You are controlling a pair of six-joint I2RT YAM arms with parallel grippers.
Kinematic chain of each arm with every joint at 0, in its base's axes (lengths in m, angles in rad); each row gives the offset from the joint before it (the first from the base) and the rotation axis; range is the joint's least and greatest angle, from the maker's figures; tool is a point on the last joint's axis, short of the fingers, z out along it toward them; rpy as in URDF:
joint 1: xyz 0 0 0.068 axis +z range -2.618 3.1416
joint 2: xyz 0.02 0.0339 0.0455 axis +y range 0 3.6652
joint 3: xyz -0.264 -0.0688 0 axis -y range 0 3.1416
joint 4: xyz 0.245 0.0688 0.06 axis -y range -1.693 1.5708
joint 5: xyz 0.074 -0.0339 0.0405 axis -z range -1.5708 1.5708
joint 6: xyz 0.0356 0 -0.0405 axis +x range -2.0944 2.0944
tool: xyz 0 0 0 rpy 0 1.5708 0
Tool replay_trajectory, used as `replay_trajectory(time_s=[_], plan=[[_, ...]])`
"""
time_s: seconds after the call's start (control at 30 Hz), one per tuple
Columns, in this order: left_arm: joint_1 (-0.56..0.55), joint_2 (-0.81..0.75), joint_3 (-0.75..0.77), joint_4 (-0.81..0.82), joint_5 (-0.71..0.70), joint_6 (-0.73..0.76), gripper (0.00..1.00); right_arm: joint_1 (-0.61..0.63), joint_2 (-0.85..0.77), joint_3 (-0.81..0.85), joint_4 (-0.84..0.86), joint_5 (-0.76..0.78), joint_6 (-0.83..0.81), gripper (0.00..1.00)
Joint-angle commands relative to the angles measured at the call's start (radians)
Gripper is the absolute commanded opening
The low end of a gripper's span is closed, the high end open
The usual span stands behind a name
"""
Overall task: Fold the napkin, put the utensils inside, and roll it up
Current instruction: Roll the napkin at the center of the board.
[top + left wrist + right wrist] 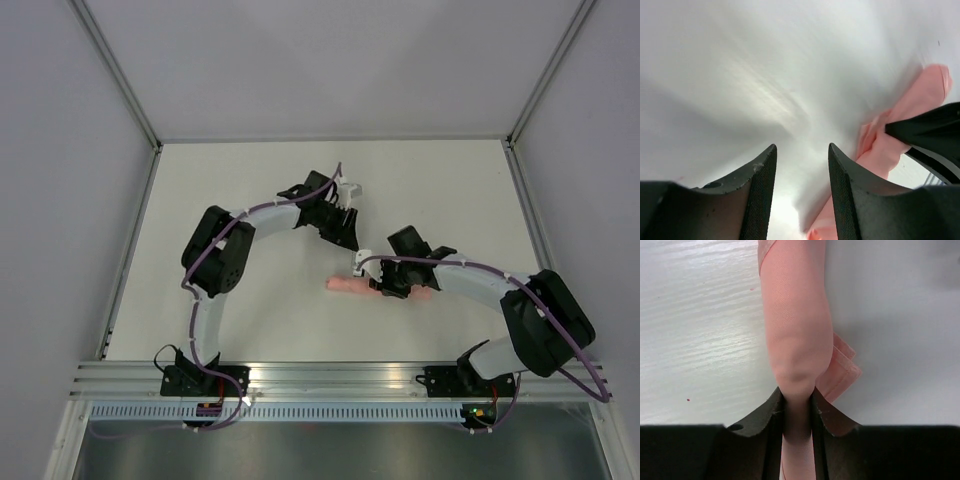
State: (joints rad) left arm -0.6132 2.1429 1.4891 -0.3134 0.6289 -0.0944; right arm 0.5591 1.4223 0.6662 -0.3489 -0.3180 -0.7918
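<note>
Low, right pincer (797,395) tight on rolled napkin (797,330); left pincer (801,147) spread, empty, just beyond it

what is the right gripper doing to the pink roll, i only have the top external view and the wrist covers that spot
Observer: The right gripper is shut on the napkin, pinching the roll near its middle between its fingers.
Operator: is the roll tidy
Observer: Not quite. A loose folded corner sticks out beside the roll, close to the fingers.
Operator: and the left gripper
Observer: The left gripper is open with nothing between its fingers. It is over bare table, with the napkin off to one side.
</note>
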Motion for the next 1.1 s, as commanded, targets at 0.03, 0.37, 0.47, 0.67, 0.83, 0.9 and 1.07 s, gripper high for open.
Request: replay_trajectory(time_s=[0.03, 0.37, 0.47, 0.67, 0.83, 0.9, 1.07], plan=[[0.082, -0.161, -0.036, 0.082, -0.171, -0.177, 0.51, -0.044, 0.128, 0.084, -0.117, -0.029, 0.08, 0.3], [0.112, -0.339, -0.196, 0.1, -0.428, -0.333, 0.55, -0.108, 0.372, 0.312, -0.202, -0.119, 0.276, 0.3], [0.112, -0.371, -0.265, 0.172, -0.477, -0.425, 0.56, -0.108, 0.464, 0.404, -0.214, -0.148, 0.357, 0.29], [0.11, -0.417, -0.406, 0.307, -0.567, -0.553, 0.58, -0.107, 0.602, 0.504, -0.173, -0.202, 0.543, 0.3], [0.105, -0.397, -0.446, 0.392, -0.592, -0.625, 0.59, -0.108, 0.687, 0.553, -0.092, -0.239, 0.693, 0.29], [0.101, -0.385, -0.464, 0.414, -0.6, -0.646, 0.59, -0.108, 0.707, 0.565, -0.044, -0.242, 0.759, 0.3], [0.095, -0.368, -0.492, 0.461, -0.604, -0.668, 0.59, -0.108, 0.754, 0.596, 0.024, -0.245, 0.871, 0.29]])
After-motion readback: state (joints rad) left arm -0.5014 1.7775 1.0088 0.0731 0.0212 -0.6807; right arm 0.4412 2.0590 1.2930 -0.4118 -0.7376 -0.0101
